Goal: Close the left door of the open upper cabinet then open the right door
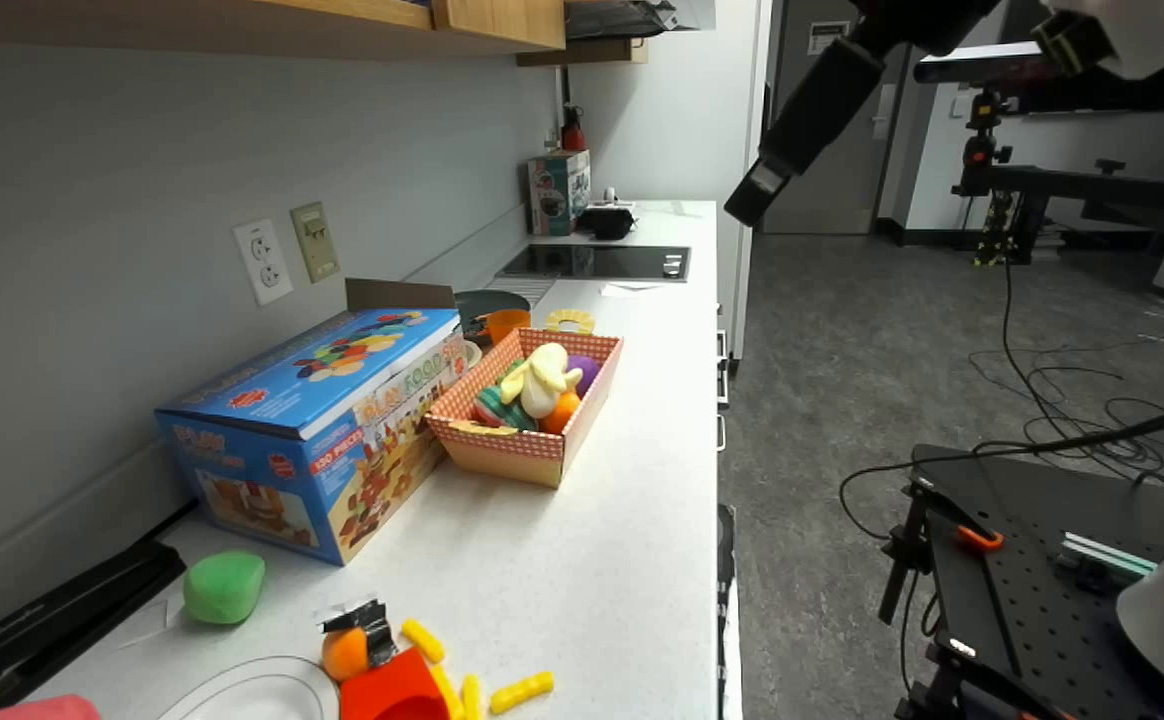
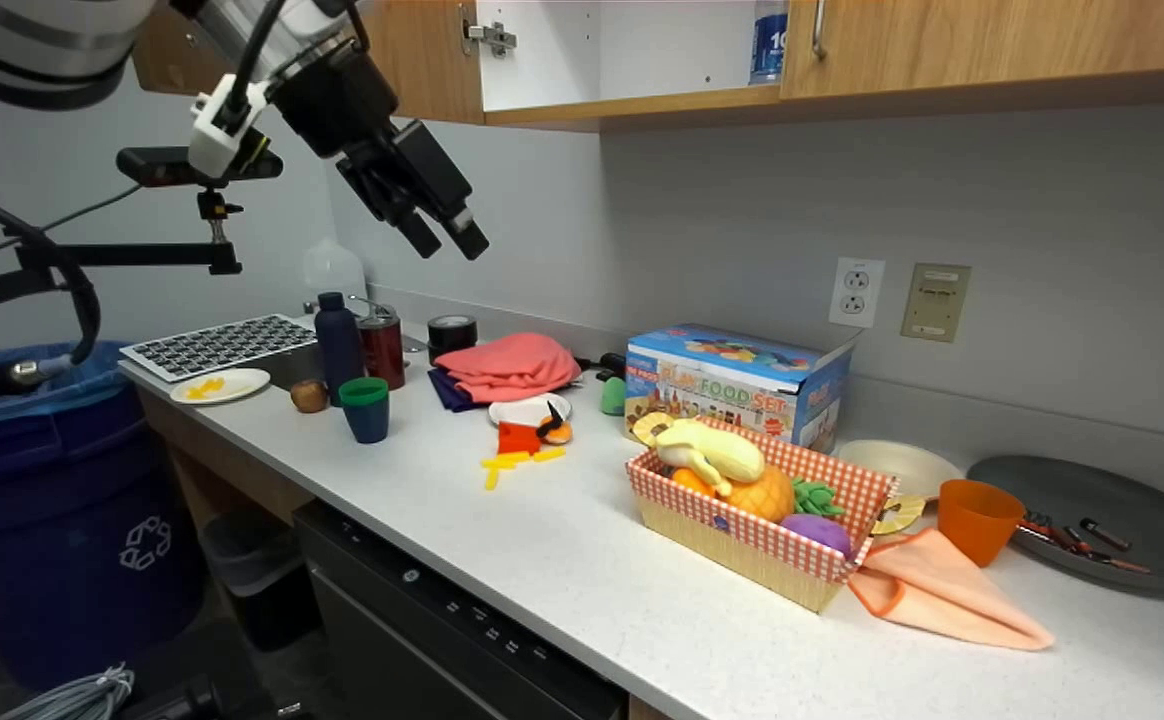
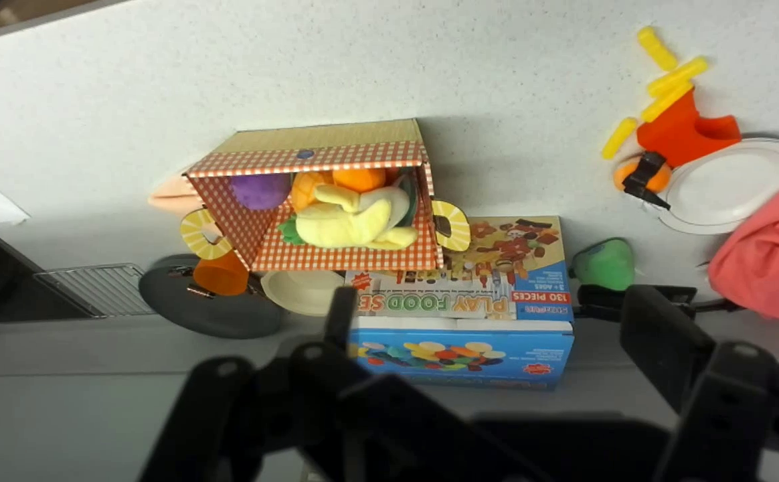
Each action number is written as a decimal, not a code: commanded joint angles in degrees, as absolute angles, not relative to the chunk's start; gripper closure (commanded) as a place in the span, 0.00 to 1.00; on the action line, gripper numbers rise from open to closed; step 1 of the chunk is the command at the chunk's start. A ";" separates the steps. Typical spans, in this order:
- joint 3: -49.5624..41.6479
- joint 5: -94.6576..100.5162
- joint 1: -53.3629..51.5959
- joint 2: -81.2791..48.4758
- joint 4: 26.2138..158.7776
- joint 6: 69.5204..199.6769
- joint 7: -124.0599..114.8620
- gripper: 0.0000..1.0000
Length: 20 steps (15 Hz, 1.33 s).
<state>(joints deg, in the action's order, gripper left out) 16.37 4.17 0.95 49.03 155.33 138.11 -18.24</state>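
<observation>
- Nearest, the gripper [image 2: 451, 246] hangs tilted in open air, slanting down toward the counter [image 2: 562, 540]; I judge the step in hand to be the first, closing the left door [image 2: 427, 65], with no push begun.
- The jaws stand wide apart: in the wrist view the fingers [image 3: 341, 314] sit at opposite sides of a broad gap, with nothing held and nothing touched that I can see. The box [image 3: 456, 304] showing through that gap lies well beyond them.
- Past the arm [image 2: 52, 40], the left door is swung wide from its hinge [image 2: 492, 38], partly hidden by the arm; the face on view carries the hinge, so I take it for the inner one.
- The next move, I judge, calls for bringing the gripper round the door's free edge to its outer face, then a push that swings it home. Spread fingers may do, though pressing them together would make a steadier pusher.
- Behind, the cabinet [image 2: 632, 107] hangs on the wall [image 2: 702, 230] above the counter, its left part gaping, a bottle [image 2: 769, 42] inside by the edge of the right door [image 2: 1002, 45].
- Farthest from the gripper, that right door is closed, its handle [image 2: 819, 28] upright near the opening; pulling it comes second and probably wants a finger hooked behind the handle.
</observation>
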 commanded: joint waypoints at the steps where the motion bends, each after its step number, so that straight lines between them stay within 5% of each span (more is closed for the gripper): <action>1: 12.12 6.54 0.79 49.10 153.92 132.35 -11.89 0.00; 10: 6.98 9.08 -4.81 56.10 145.33 106.21 3.07 0.00; 20: 7.47 5.88 -13.39 66.42 133.04 95.37 7.60 0.00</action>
<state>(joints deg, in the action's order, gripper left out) 8.13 7.31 -12.40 65.07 135.99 96.93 6.06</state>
